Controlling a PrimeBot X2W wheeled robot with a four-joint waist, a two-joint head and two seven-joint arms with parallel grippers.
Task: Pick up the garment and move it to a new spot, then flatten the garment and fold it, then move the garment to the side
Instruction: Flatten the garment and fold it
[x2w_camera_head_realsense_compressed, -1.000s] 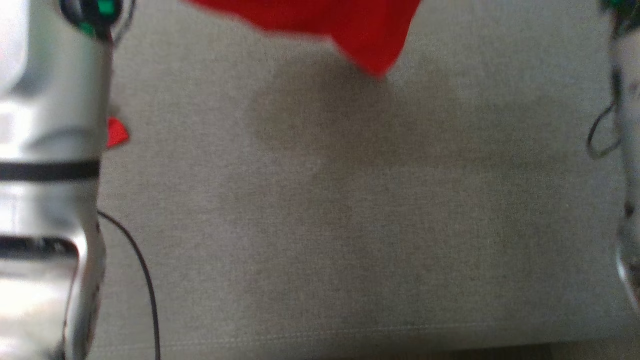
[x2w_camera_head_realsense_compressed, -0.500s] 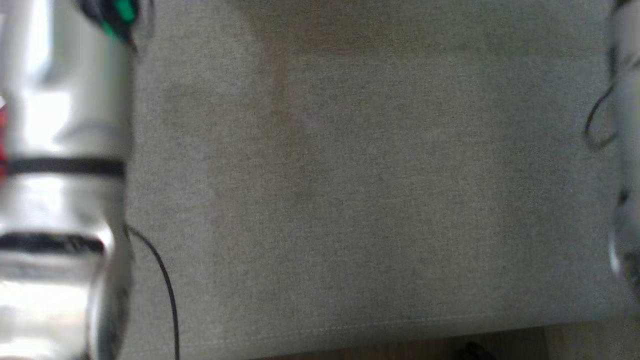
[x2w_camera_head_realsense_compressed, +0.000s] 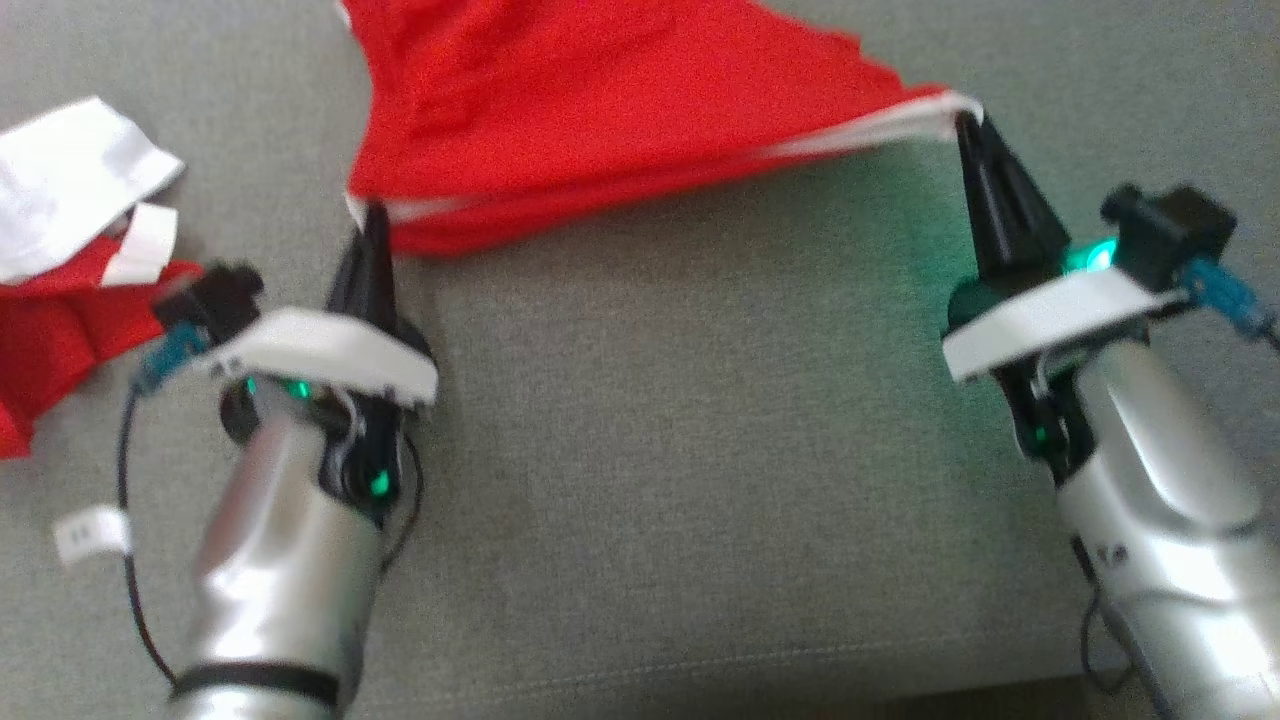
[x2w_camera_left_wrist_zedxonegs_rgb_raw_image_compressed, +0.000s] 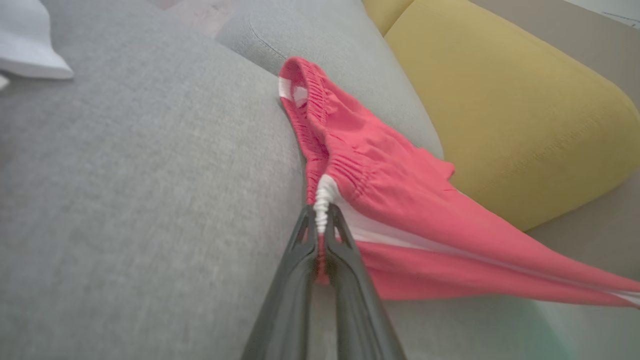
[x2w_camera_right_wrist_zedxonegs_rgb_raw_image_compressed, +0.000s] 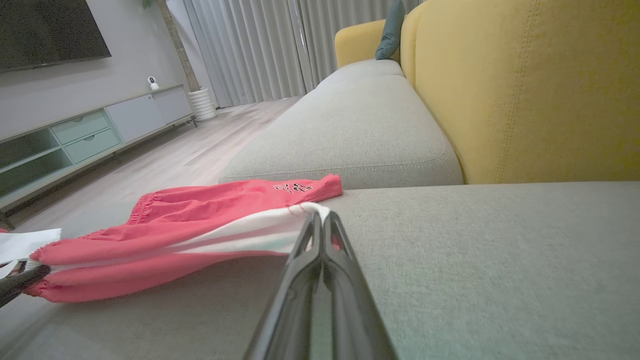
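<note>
**Head view.** The garment (x2w_camera_head_realsense_compressed: 560, 130), red shorts with a white side stripe, is stretched between both arms over the grey seat cushion (x2w_camera_head_realsense_compressed: 700, 450). The left gripper (x2w_camera_head_realsense_compressed: 374, 215) has its fingers together on the waistband end of the stripe. The right gripper (x2w_camera_head_realsense_compressed: 966, 125) is pinched on the leg-hem end. The near edge is taut, and the far part lies on the cushion. A second heap of cloth (x2w_camera_head_realsense_compressed: 70, 250), red and white, lies well apart at the robot's left.

**Left wrist view.** The fingers are clamped on the gathered white elastic at the waistband corner. The fabric runs away to the right towards the yellow backrest (x2w_camera_left_wrist_zedxonegs_rgb_raw_image_compressed: 500, 115), and some of it is off the cushion.

**Right wrist view.** The fingers are closed on the white stripe at the hem. The shorts sag slightly between the two grips, and the lower fold hangs above the cushion.

**Step (judgement).** This is the carry and spread: the garment is at or near its new spot and flattening is under way. It is not yet folded.

**Next (judgement).**
- Keep tension between the grips.
- Lower both ends together so the shorts settle flat.
- Only then let go.
- Uneven lowering would probably leave the waistband bunched.
</note>
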